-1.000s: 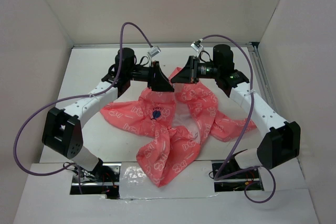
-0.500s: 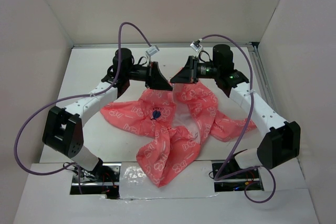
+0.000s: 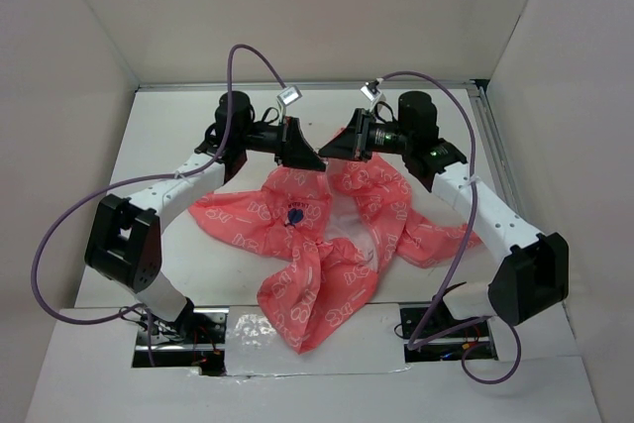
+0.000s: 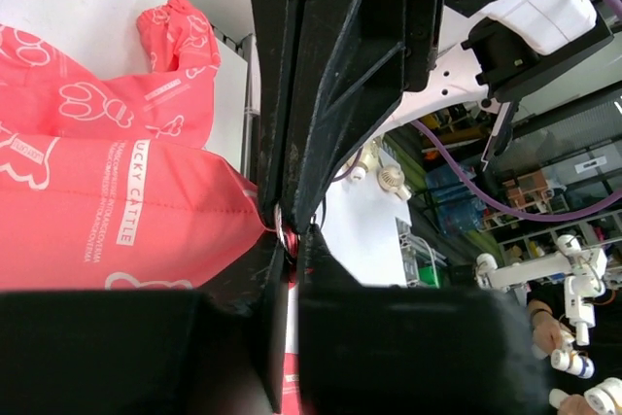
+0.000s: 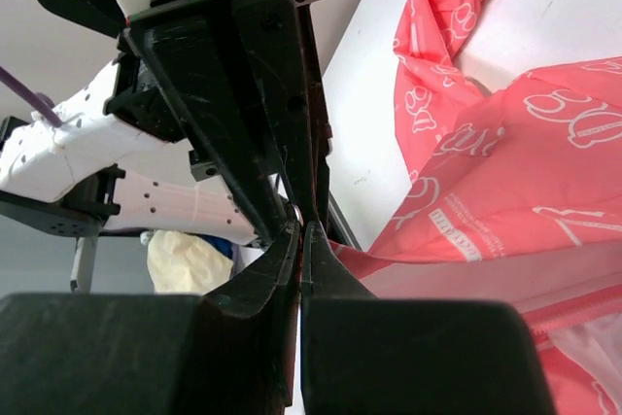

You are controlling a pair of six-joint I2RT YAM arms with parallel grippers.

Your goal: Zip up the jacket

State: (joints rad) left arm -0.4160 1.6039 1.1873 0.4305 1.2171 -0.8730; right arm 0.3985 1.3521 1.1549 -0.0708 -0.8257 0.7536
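Pinching the jacket [image 3: 317, 240] at its far edge, the left fingers [image 4: 260, 274] were clamped on fabric; the right fingers [image 5: 277, 264] clamped the same edge just beside them. The jacket lay crumpled, front open, on the tabletop [image 3: 168, 136].

Coral-pink jacket [image 3: 327, 274]; white outline print all over.
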